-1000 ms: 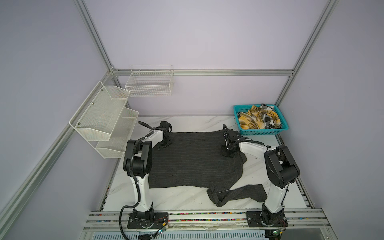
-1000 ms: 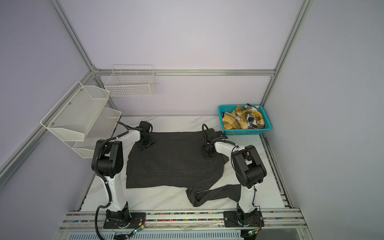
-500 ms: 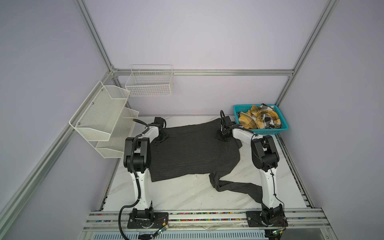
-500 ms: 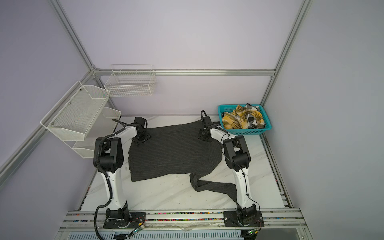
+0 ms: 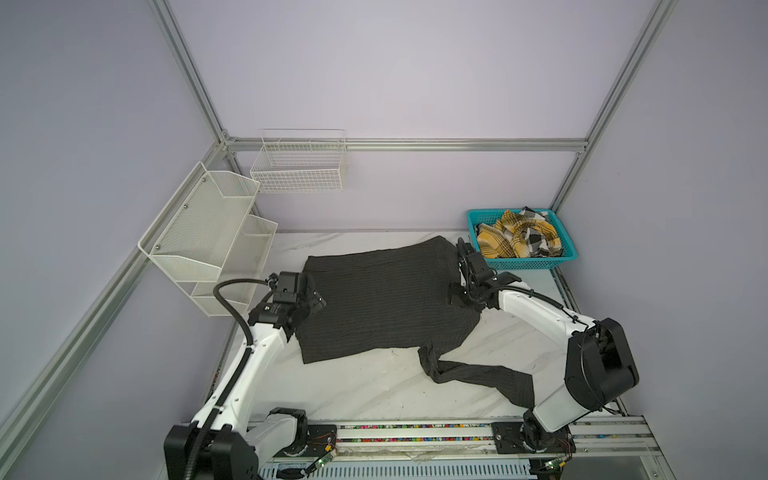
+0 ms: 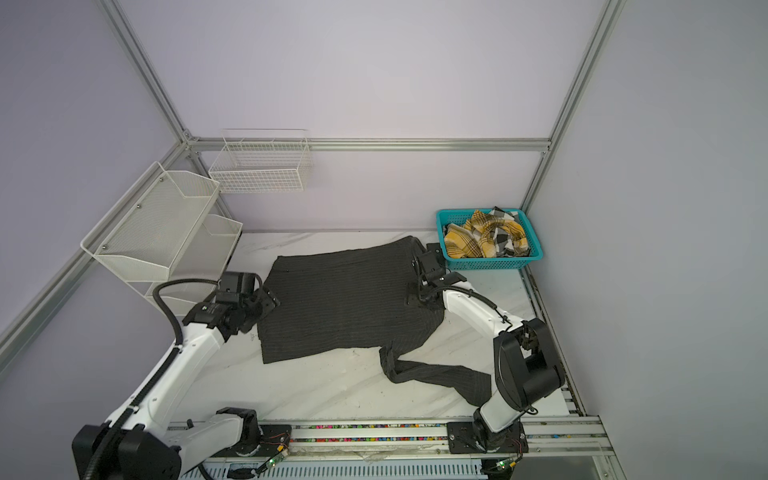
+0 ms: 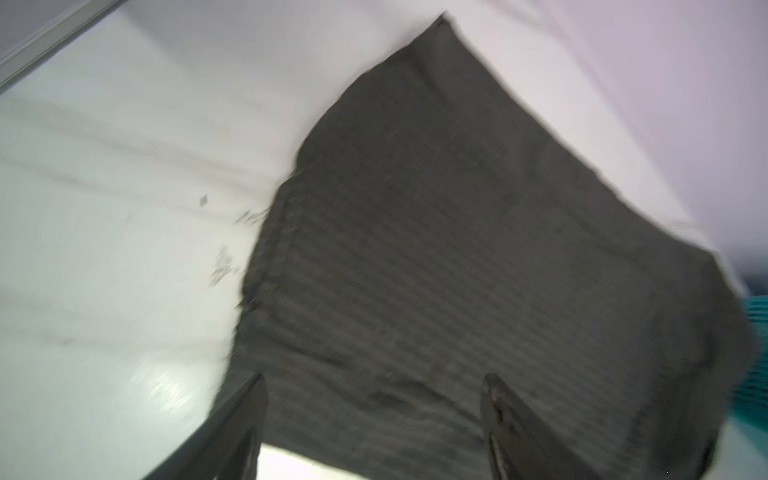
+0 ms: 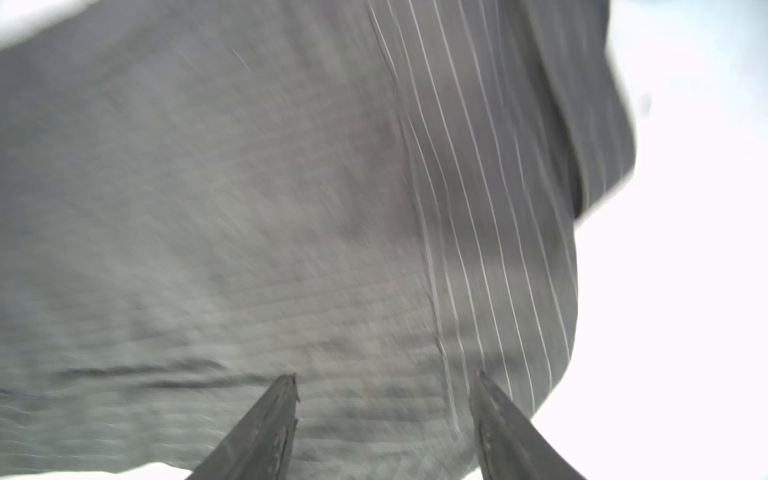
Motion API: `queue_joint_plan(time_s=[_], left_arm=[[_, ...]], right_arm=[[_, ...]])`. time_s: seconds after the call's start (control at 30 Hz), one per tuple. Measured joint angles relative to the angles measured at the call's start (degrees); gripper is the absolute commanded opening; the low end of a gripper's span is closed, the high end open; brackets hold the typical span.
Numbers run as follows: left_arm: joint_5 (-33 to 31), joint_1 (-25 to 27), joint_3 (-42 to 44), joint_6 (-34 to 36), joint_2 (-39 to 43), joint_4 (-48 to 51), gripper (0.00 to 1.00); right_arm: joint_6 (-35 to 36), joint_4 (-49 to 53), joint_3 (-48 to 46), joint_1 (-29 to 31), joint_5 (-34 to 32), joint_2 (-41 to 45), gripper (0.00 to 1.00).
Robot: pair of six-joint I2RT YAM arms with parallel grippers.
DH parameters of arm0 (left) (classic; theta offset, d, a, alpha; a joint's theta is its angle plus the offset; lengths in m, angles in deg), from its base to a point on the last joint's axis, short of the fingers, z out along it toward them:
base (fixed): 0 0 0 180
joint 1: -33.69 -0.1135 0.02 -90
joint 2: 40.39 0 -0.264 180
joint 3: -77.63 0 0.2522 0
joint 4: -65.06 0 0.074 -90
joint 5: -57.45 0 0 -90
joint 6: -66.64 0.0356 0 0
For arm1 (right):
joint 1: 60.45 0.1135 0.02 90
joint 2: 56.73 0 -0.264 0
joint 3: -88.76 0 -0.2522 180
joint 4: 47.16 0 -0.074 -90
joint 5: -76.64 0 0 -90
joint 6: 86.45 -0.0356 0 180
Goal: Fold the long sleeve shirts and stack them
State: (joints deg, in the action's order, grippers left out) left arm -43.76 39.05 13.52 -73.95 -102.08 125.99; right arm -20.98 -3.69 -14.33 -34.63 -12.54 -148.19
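Looking down in both top views, I see the dark pinstriped shirt (image 5: 386, 299) (image 6: 349, 303) spread flat across the middle of the white table (image 5: 374, 386) (image 6: 324, 386). One sleeve (image 5: 478, 374) (image 6: 436, 374) trails loosely toward the near right. The left tool (image 5: 318, 300) (image 6: 270, 301) sits at the shirt's left edge, and the right tool (image 5: 457, 293) (image 6: 411, 297) sits at its right edge, just beside the teal basket (image 5: 528, 264) (image 6: 490, 263). That basket stands in the far right corner of the table with the plaid shirt (image 5: 517, 239) (image 6: 484, 241) crumpled inside it. From up here I cannot judge how wide either tool stands.

On the left wrist camera, which is blurred, the left tool (image 7: 374, 380) shows both fingers spread well apart, gripping nothing. The dark pinstriped shirt (image 7: 457, 249) lies on the table (image 7: 104, 249) beyond them, with its edge running close to one finger. A sliver of the teal basket (image 7: 756, 307) shows at the frame's border.

On the right wrist camera, the right tool (image 8: 384, 376) is likewise parted wide, nothing pinched between its fingers. The dark pinstriped shirt (image 8: 249, 208) fills most of the frame, its pale stripes sharp along one folded strip.
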Motion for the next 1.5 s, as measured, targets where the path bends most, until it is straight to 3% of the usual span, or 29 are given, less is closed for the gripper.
queue_joint_plan(time_s=[0.23, 0.5, 0.67, 0.93, 1.07, 1.17, 1.23, 1.37, 1.43, 1.5], left_arm=[[0.44, -1.42, 10.71, -6.49, 6.05, 6.45, 0.79], [3.10, -2.19, 13.35, -10.54, -5.35, 5.53, 0.69], [2.60, -3.17, 13.35, -10.23, -6.95, 4.46, 0.62], [2.56, -5.70, 13.35, -8.50, -10.69, 2.82, 0.46], [2.58, -6.38, 13.35, -8.22, -12.04, 1.70, 0.46], [3.39, -7.08, 13.35, -7.69, -12.20, 0.63, 0.56], [4.35, -7.23, 13.35, -7.41, -11.98, -0.11, 0.58], [6.45, -7.23, 13.35, -7.21, -8.68, -1.25, 0.52], [7.10, -7.23, 13.35, -6.97, -7.39, -2.21, 0.47], [7.34, -7.23, 13.35, -6.84, -7.89, -3.06, 0.45]], right_arm=[[-3.32, 0.85, -6.47, -0.87, 0.66, -0.11, 0.56], [-5.95, 0.72, -11.98, -8.02, 1.64, 1.97, 0.52], [-6.97, -1.46, -14.69, -9.57, 4.83, 3.52, 0.50], [-8.59, -5.55, -16.61, -10.10, 9.60, 3.76, 0.32], [-9.01, -6.73, -17.53, -10.10, 10.27, 3.76, 0.28], [-9.27, -7.58, -18.10, -10.10, 10.82, 3.76, 0.32], [-9.38, -8.04, -18.18, -10.10, 11.08, 3.76, 0.34], [-9.44, -8.68, -18.18, -10.10, 11.32, 3.76, 0.34], [-9.42, -9.05, -18.18, -10.10, 11.58, 3.74, 0.26], [-9.62, -9.64, -18.18, -10.10, 11.80, 3.72, 0.25]])
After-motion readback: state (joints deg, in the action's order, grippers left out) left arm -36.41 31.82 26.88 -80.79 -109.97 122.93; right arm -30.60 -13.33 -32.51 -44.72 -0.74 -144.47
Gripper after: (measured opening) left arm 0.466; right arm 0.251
